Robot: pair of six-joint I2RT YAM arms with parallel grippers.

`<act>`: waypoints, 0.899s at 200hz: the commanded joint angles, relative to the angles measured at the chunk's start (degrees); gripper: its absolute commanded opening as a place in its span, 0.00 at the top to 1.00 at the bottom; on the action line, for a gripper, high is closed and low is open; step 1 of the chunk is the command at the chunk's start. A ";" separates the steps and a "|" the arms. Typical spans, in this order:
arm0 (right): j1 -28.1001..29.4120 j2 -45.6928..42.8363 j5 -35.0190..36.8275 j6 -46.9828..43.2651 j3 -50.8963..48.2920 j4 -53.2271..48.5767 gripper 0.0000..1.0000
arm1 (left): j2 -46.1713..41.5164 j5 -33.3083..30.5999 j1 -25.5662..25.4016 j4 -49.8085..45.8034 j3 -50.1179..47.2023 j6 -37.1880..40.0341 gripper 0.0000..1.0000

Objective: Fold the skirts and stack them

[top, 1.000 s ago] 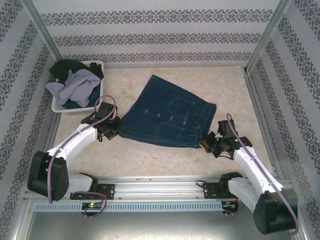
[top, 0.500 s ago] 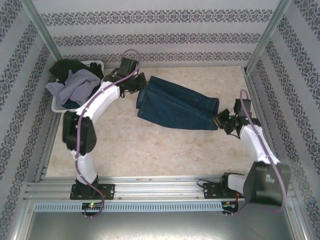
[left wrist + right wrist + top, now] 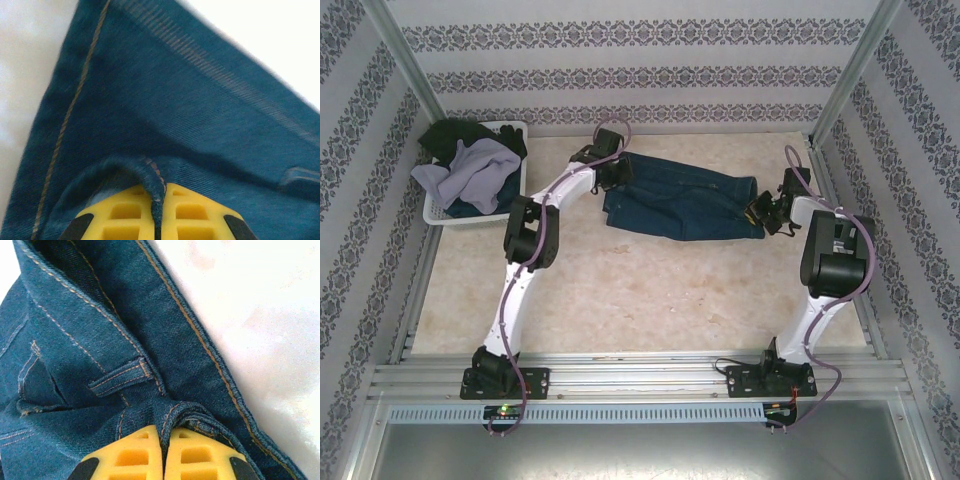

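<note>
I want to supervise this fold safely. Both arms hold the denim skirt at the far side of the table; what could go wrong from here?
The left end effector pinches only a thin hem edge of the denim skirt; it may slip out under tension. The right end effector grips bunched cloth near a belt loop, so the fold may end crooked.

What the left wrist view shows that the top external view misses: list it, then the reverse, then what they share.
Left wrist view: the left gripper close up, its yellow fingers shut on a pinched fold of the denim skirt, orange seam stitching legible. Top external view: the skirt lying as a long band between both arms, the right gripper at its other end, and the white basket holding a lavender skirt and a black skirt. Shared: the denim skirt and the left gripper on it.
</note>
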 commanded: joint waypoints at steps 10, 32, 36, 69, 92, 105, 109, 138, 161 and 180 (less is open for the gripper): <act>1.31 -3.06 -2.28 -2.91 -4.44 -1.82 1.00 | -7.67 -2.03 0.91 1.04 -14.63 -1.38 1.00; 3.68 -8.62 -3.38 -0.02 -12.43 1.27 1.00 | -18.63 -0.83 3.56 10.22 -33.96 -3.74 1.00; 4.22 -9.81 -3.39 0.71 -13.76 1.59 1.00 | -20.71 -0.49 4.32 11.69 -37.10 -4.06 1.00; 10.42 -21.84 -1.45 9.00 -21.42 5.52 1.00 | -35.31 3.03 10.91 14.41 -53.05 -3.32 1.00; 12.87 -31.56 3.63 11.22 -21.37 2.52 1.00 | -45.71 3.09 13.00 7.68 -54.06 -0.15 1.00; 12.98 -36.73 5.04 11.55 -21.14 0.63 1.00 | -52.29 1.45 12.99 3.42 -53.82 0.92 1.00; 12.99 -38.14 5.64 11.45 -20.90 -0.41 1.00 | -54.40 1.15 13.10 2.63 -53.99 0.94 1.00; 13.00 -45.11 3.98 11.21 -21.72 -2.76 1.00 | -66.96 0.32 13.31 -2.53 -55.82 -0.80 1.00; 13.23 -49.57 3.69 12.02 -22.94 -3.19 1.00 | -72.77 3.12 13.54 -6.57 -55.33 -2.94 1.00; 13.13 -53.77 6.41 11.87 -21.71 -1.90 1.00 | -75.48 3.90 13.49 -9.46 -51.72 -3.48 1.00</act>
